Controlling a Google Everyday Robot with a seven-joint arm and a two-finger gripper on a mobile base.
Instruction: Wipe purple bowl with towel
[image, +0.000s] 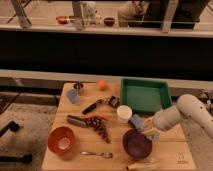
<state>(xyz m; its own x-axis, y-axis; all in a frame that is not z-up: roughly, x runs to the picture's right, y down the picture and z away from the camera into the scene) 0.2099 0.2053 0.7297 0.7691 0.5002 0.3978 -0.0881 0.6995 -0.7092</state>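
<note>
The purple bowl (136, 144) sits on the wooden table (172, 152) near the front right, its smooth inside showing. My gripper (146, 128) hangs at the end of the white arm (187, 113), just above the bowl's far right rim. It is shut on the towel (137, 122), a pale blue-grey and whitish cloth bunched at the gripper's tip, between the bowl and the white paper cup (124, 113). The towel is off the inside of the bowl.
An orange-red bowl (62, 140) stands at the front left, a spoon (97, 154) in front. Grapes (102, 128) and a dark tool (93, 106) lie mid-table, a blue cup (73, 96) and an orange ball (102, 85) at the back left. A green tray (145, 95) is at the back right.
</note>
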